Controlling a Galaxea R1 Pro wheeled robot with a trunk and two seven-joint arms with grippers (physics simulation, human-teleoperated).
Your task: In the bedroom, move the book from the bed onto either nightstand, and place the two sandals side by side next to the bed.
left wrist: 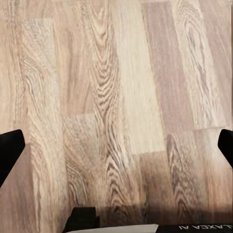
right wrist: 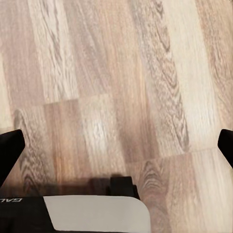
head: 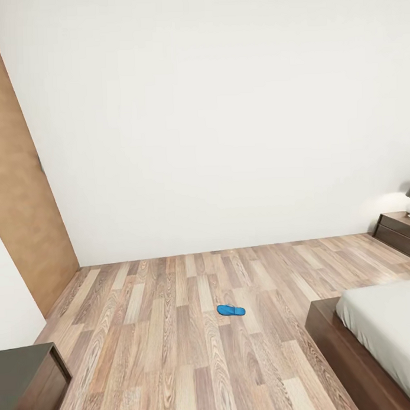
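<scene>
One blue sandal (head: 231,310) lies flat on the wood-plank floor, in the middle of the head view and left of the bed. The bed (head: 375,341) fills the lower right corner, a dark brown frame under a pale mattress. A dark nightstand (head: 398,231) stands at the right edge by the wall, with a lamp base on it. The book is out of view. My left gripper (left wrist: 116,145) is open over bare floor, its black fingertips (left wrist: 9,150) wide apart. My right gripper (right wrist: 116,145) is open too, with only floor planks between its fingertips (right wrist: 10,150).
A brown wooden door (head: 22,217) stands along the left wall. A dark cabinet corner (head: 28,379) pokes in at the lower left. A plain white wall (head: 214,122) closes the far side. Floor planks stretch between the cabinet and the bed.
</scene>
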